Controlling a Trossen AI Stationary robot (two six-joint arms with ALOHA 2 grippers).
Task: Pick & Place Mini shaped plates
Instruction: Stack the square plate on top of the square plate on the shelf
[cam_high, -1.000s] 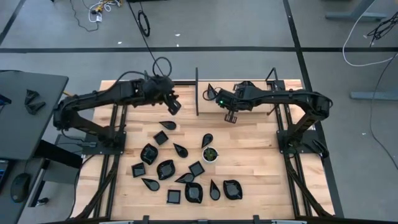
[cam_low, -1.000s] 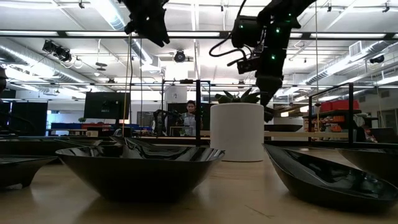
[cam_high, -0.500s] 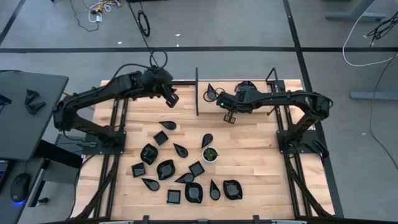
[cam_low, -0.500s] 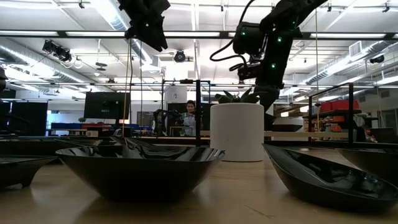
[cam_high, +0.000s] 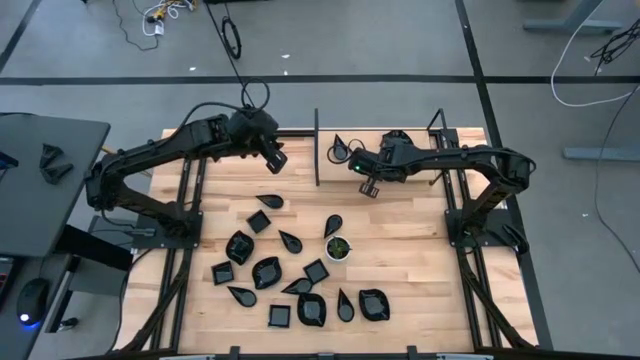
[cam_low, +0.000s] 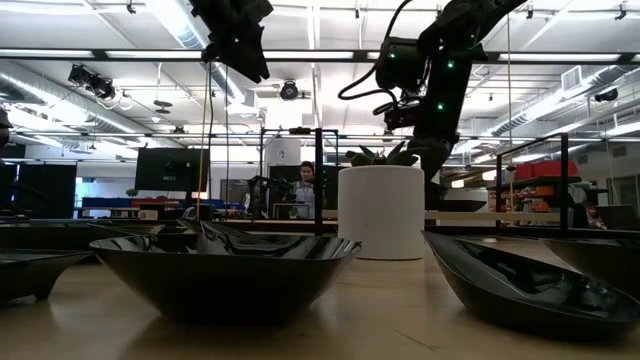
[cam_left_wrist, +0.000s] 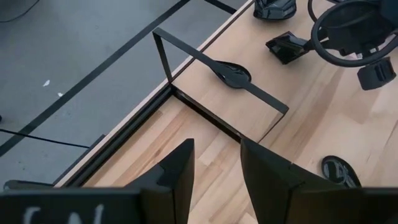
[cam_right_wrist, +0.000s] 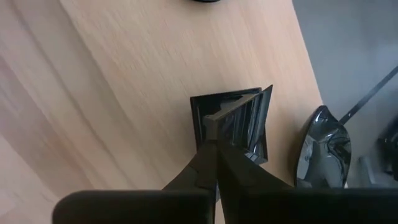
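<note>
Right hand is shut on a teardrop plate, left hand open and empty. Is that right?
Not quite. The right hand is shut on a square plate, pinching its rim, as the right wrist view shows. A teardrop plate lies beside it, not gripped. The rest holds: the left hand is open and empty.
</note>
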